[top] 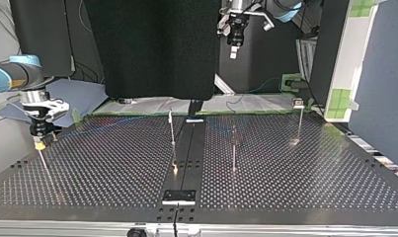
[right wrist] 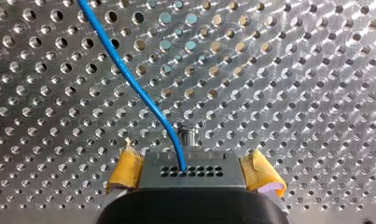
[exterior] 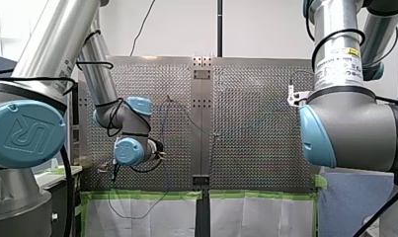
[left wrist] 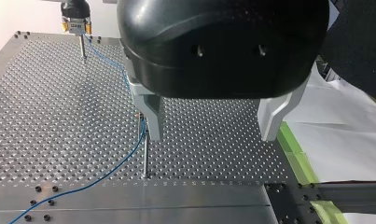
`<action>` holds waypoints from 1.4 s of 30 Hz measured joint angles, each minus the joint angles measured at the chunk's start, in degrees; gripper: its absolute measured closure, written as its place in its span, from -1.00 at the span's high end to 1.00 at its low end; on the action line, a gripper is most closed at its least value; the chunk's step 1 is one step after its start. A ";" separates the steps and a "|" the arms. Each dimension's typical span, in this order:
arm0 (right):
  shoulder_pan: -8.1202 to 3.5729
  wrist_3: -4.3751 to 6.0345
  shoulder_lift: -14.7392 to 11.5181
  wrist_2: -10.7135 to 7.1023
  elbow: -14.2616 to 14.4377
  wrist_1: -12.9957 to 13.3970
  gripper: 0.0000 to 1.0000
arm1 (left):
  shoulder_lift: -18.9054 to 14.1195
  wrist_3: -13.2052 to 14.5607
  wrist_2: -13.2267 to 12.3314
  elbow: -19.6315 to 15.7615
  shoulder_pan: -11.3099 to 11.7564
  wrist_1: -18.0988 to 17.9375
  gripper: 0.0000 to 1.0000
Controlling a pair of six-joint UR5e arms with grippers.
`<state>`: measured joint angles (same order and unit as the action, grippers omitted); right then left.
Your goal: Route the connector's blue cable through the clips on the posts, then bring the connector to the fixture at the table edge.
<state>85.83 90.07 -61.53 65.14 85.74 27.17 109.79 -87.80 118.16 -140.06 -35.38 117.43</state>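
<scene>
My left arm (exterior: 53,39) and my right arm (exterior: 335,113) are silver tubes with pale-blue ends. The big joint cap (exterior: 26,133) at the front view's lower left bears a raised UR mark. Black cables (exterior: 335,33) loop around both arms. A white label (exterior: 342,66) with a yellow patch sits at the upper right. My left gripper (left wrist: 212,137) has a glossy black housing and pale metal fingers (left wrist: 150,116). My right gripper (right wrist: 192,158) wears yellow pads (right wrist: 127,165), frayed at the tips.
</scene>
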 joint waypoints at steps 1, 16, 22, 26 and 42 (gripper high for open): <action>-0.03 0.02 0.00 0.00 0.00 0.00 0.98 | 0.00 0.00 0.00 0.00 0.00 0.00 1.00; -0.24 0.17 -0.03 1.68 0.00 0.00 0.98 | -0.01 0.00 0.00 0.01 0.02 0.09 1.00; -0.28 0.21 -0.03 2.40 0.00 -0.08 0.98 | 0.00 0.00 0.00 0.00 0.03 0.06 1.00; -0.31 0.18 -0.02 2.77 0.00 -0.20 0.98 | 0.00 0.02 0.01 -0.01 0.03 0.02 1.00; -0.34 0.22 -0.01 5.62 0.00 -0.32 0.98 | 0.00 0.40 0.17 -0.02 0.18 0.09 1.00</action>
<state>85.49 90.28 -61.54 70.76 85.74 26.85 109.80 -87.40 118.33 -140.08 -35.21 117.52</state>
